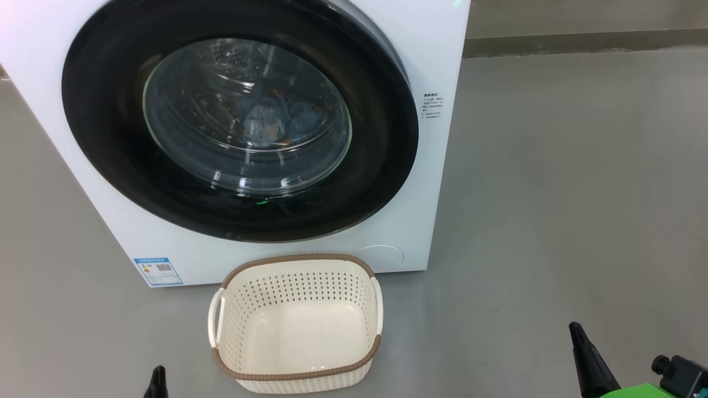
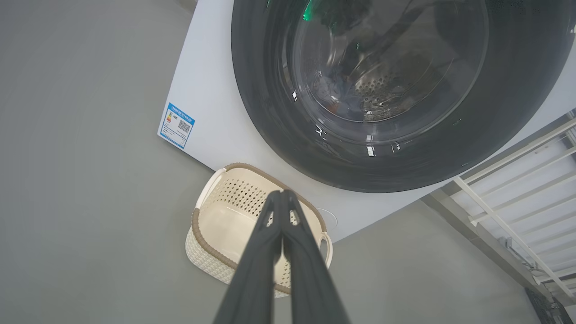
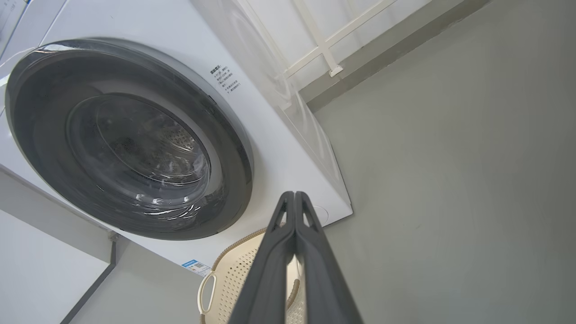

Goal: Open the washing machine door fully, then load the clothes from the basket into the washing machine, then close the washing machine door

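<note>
The white washing machine (image 1: 437,50) stands ahead, and its round black-rimmed door (image 1: 110,143) lies shut against the front. Through the glass I see light blue clothes (image 1: 274,124) in the drum. On the floor just before the machine sits the cream basket (image 1: 296,323) with nothing in it. My left gripper (image 1: 159,371) pokes up at the lower left, shut, its tips together in the left wrist view (image 2: 282,194) over the basket (image 2: 220,225). Lower right, my right gripper (image 1: 575,329) is shut too, tips touching in the right wrist view (image 3: 294,195).
Grey floor (image 1: 581,193) spreads to the right of the machine. A dark skirting strip (image 1: 581,41) runs along the wall behind. A white railing (image 2: 517,189) stands beside the machine. A blue label (image 1: 158,271) marks the machine's lower left corner.
</note>
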`<state>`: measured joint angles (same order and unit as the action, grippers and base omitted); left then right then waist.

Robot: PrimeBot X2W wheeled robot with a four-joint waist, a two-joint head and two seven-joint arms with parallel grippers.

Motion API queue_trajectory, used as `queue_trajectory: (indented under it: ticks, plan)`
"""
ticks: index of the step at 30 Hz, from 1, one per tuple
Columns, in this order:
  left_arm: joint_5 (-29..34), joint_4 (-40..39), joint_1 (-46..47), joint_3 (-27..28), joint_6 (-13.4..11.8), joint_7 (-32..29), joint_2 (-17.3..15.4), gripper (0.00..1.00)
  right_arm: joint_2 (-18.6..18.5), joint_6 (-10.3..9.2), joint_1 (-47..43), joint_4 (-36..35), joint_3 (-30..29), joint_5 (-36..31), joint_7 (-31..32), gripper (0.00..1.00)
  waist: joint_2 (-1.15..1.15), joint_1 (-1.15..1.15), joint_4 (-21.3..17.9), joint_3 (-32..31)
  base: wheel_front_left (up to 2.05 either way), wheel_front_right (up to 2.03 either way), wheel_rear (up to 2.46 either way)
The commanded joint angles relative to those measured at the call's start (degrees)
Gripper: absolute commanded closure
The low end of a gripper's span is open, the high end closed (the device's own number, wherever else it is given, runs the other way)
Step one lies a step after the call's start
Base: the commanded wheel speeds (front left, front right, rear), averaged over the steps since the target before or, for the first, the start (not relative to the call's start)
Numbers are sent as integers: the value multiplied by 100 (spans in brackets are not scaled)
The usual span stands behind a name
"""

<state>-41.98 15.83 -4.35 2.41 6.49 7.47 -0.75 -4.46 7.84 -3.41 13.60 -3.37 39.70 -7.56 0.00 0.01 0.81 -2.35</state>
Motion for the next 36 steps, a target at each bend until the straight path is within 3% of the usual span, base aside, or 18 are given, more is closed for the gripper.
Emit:
queue_trajectory:
  ticks: [1, 36]
  plan:
    - [-225, -146, 293, 112, 31, -56, -94, 100, -26, -13, 299, -126, -4, 213, 57, 100, 0, -1, -2, 7, 0, 0, 0]
    - [-2330, -159, 627, 243, 61, -644, -146, 100, 55, -23, 589, -52, -143, 2421, 651, 100, 0, -1, -37, 115, 0, 0, 0]
